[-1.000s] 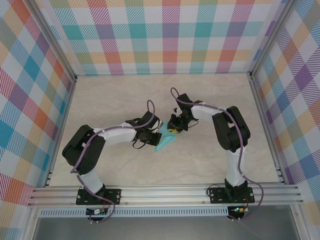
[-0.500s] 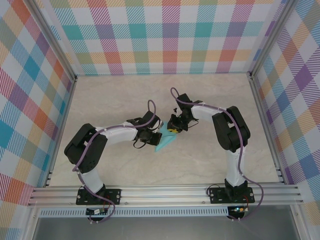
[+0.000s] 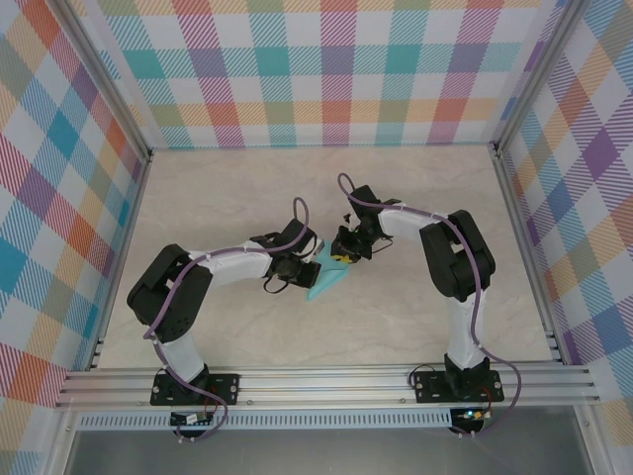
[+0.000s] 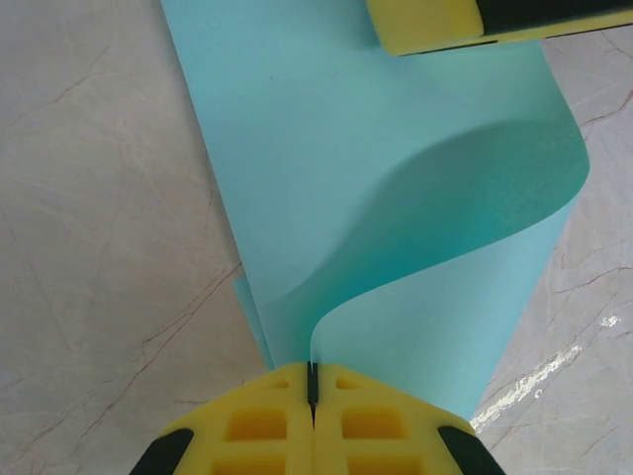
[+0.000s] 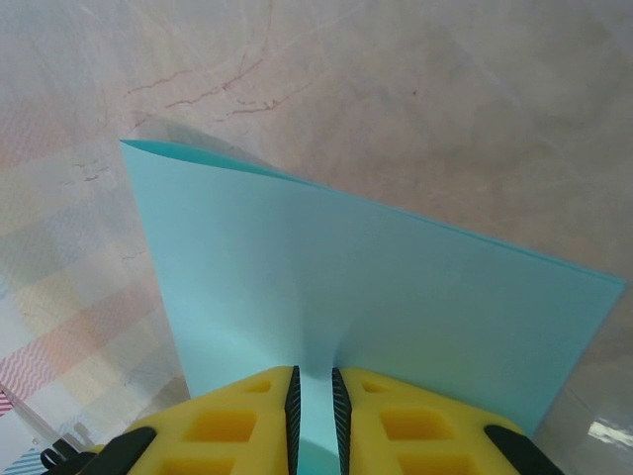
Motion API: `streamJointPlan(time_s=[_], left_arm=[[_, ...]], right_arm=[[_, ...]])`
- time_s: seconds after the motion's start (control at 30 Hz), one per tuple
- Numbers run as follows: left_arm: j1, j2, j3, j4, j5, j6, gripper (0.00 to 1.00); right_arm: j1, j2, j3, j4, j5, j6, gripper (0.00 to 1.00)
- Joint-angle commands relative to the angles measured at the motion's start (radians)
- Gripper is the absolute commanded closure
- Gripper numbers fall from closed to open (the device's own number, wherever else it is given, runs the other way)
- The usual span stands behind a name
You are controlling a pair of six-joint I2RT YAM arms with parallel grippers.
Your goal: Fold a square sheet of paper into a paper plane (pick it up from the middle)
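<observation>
Top view: most of the square sheet of paper (image 3: 326,280) is hiding under both wrists. Only a turquoise wedge is showing near frame centre, and the fingertips are reading too small there. Left wrist view: the sheet is running off the top edge. A yellow pad (image 4: 425,22) of the other arm is getting cut off at upper right, sitting on the paper. The left arm is reaching in from lower left, elbow bent. The left tool (image 4: 312,384) is clenched, pinching the sheet's near edge where a flap is curling up and over to the right. The right arm is bending back from lower right toward centre. The right tool (image 5: 313,388) is showing the sheet in the narrow gap between its pads. The sheet's far corner is looking raised off the surface (image 5: 415,89). The number of layers is proving hard to make out.
</observation>
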Motion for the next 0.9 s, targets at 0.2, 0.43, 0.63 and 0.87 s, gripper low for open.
streamJointPlan(time_s=[0.2, 0.43, 0.63, 0.87], left_arm=[[0.018, -0.005, 0.031, 0.014, -0.003, 0.022, 0.99], [0.018, 0.006, 0.037, 0.007, -0.020, 0.028, 0.99], [0.018, 0.029, 0.052, -0.007, -0.022, 0.033, 0.99], [0.018, 0.052, 0.037, -0.002, -0.015, 0.030, 0.99]], right_arm=[[0.005, 0.006, -0.026, -0.011, 0.027, 0.016, 0.80], [0.005, 0.005, -0.030, -0.004, 0.026, 0.023, 0.80], [0.005, 0.006, -0.035, 0.002, 0.023, 0.027, 0.80], [0.005, 0.004, -0.038, 0.010, 0.017, 0.033, 0.80]])
